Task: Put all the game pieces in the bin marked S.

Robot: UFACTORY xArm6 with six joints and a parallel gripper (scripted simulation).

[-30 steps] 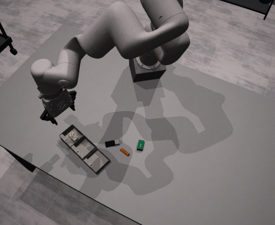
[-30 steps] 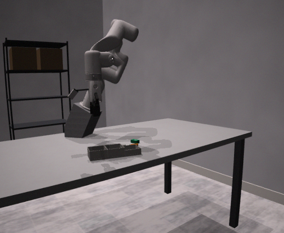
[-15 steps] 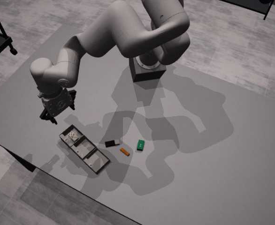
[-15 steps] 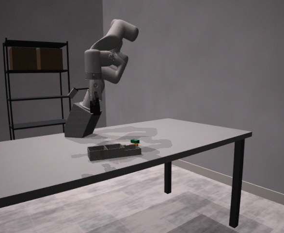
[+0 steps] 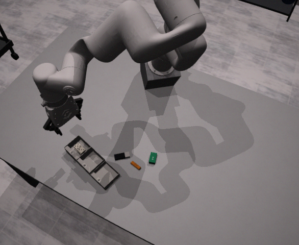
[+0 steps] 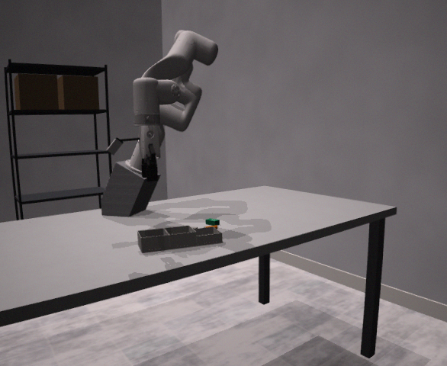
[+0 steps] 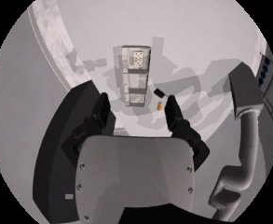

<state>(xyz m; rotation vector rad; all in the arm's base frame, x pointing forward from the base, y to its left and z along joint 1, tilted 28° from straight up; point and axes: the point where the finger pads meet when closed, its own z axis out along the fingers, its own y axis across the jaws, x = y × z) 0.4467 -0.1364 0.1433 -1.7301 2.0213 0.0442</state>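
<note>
A row of three grey bins (image 5: 91,162) lies on the table near its front edge; it also shows in the exterior view (image 6: 179,237) and the wrist view (image 7: 136,75). A white piece with black dots lies in the end bin nearest my gripper, and shows in the wrist view too (image 7: 138,58). I cannot read the marks on the bins. My gripper (image 5: 65,118) hangs high above the table, up and to the left of that end bin. Its fingers are wide open with nothing between them.
A black and white block (image 5: 122,155), a small orange piece (image 5: 135,165) and a green block (image 5: 152,157) lie on the table right of the bins. The arm's base (image 5: 160,75) stands at the back. A shelf rack (image 6: 56,137) stands off the table.
</note>
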